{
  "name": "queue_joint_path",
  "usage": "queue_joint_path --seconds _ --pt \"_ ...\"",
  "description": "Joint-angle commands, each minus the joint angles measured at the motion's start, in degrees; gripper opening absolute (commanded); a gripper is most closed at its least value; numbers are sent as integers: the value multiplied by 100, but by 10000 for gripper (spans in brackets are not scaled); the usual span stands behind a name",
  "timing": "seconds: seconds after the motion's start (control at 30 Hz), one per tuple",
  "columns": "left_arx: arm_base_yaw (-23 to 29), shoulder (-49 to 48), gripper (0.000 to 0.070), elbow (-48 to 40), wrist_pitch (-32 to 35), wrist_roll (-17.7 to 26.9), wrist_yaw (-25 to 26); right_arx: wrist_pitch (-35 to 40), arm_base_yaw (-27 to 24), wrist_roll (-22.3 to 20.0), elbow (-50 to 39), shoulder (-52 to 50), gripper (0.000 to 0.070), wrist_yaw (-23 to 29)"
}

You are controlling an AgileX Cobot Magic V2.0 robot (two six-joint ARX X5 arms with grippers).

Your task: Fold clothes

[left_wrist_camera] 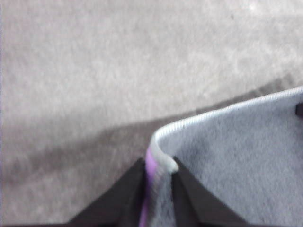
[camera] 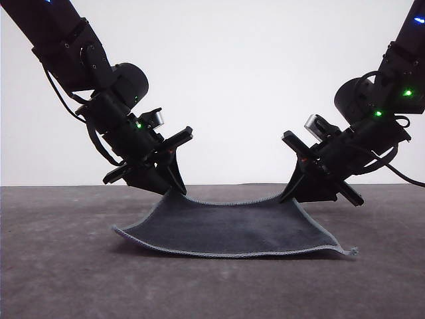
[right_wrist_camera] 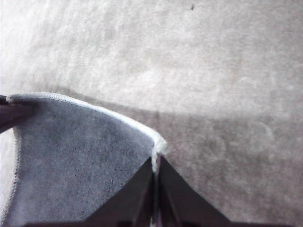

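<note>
Dark-face-up cloth [camera: 229,229] stretched left-right, far corners pinched in left end effector [camera: 174,191] and right end effector [camera: 293,194].

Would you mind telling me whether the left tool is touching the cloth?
Touching. In the left wrist view, the left tool pinches a corner of the cloth between its fingers.

Both arms angle inward, left hand [camera: 174,189] and right hand [camera: 293,193] apparently pinched closed.
</note>
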Motion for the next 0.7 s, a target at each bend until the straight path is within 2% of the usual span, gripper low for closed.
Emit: queue_joint_path --seconds 0.0,0.27,0.67 --pt "-20 173 0 136 99 61 -15 59 28 61 105 155 3 6" --pt "-13 173 1 136 42 80 -8 114 28 56 105 154 4 -14" --pt "-15 -67 2 138 -354 522 -84 16 52 -77 105 -137 3 -129"
